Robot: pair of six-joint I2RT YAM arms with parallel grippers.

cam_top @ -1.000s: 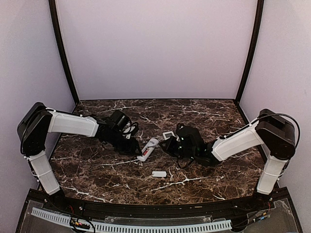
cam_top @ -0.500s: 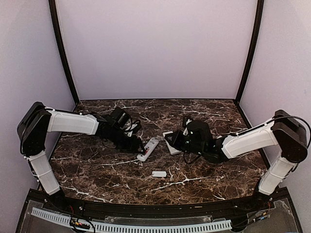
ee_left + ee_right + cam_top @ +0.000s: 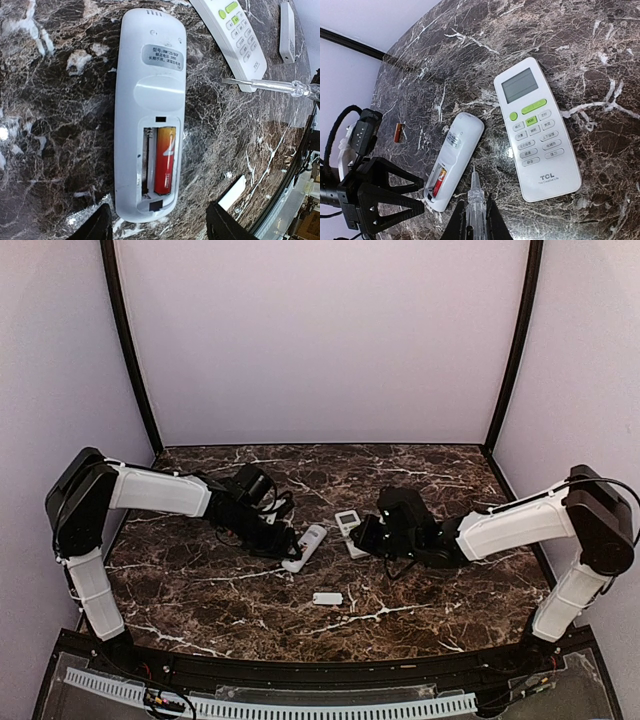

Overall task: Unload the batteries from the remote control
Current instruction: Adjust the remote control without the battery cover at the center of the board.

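Batteries are half out. One orange battery [image 3: 165, 161] lies in the right slot of the remote [image 3: 150, 75], which is face down on the table [image 3: 55, 125] with its bay uncovered and its left slot bare. A loose battery [image 3: 397, 132] lies on the marble at 10 o'clock from that remote in the right wrist view.

My left fingers [image 3: 95, 226] stand apart around the remote's bay end, gripping nothing. My right fingers [image 3: 495, 225] are closed on a clear screwdriver [image 3: 475, 192], tip aimed toward the bay.

My worry is that nothing pins the remote. If I pry now, I expect the tip to shove it across the slick table or skate off the cell and gouge the plastic. The spring could also flick the battery out and send it rolling. The arms work close together, so a hasty reach could knock them into each other.

The second remote [image 3: 537, 130], at 3 o'clock, reads "TCL", with "ECO" on a green key and Chinese key captions. The open remote's grey label carries Chinese print too small for me to read surely.
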